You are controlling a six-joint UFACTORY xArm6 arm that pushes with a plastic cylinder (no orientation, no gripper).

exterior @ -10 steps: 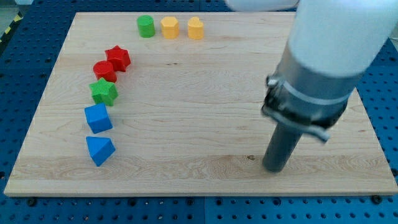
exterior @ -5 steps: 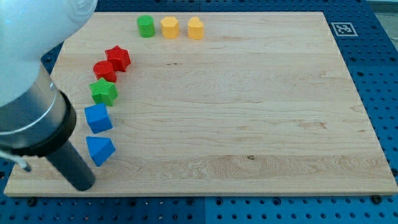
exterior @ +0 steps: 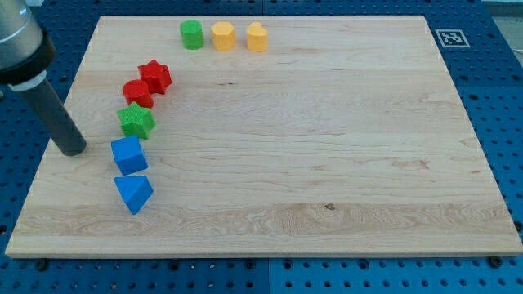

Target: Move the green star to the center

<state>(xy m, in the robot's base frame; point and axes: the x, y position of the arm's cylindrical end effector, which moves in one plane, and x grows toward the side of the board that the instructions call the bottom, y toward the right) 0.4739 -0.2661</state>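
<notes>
The green star (exterior: pixel 136 120) lies at the left of the wooden board (exterior: pixel 286 147), in a curved line of blocks. A red round block (exterior: pixel 137 91) and a red star (exterior: pixel 154 76) are above it. A blue cube (exterior: pixel 129 154) and a blue wedge-like block (exterior: pixel 133 194) are below it. My tip (exterior: pixel 71 150) rests on the board to the left of the green star and the blue cube, a short gap from both, touching no block.
A green cylinder (exterior: pixel 192 34), a yellow block (exterior: pixel 223 36) and an orange-yellow block (exterior: pixel 257 37) stand in a row at the top edge. A printed marker (exterior: pixel 449 37) sits at the board's top right corner. A blue pegboard (exterior: pixel 498 122) surrounds the board.
The rod swept from the board's lower right across to the lower left, then moved up to just left of the green star. No block has moved except the blue wedge-like one, which has shifted and turned slightly.
</notes>
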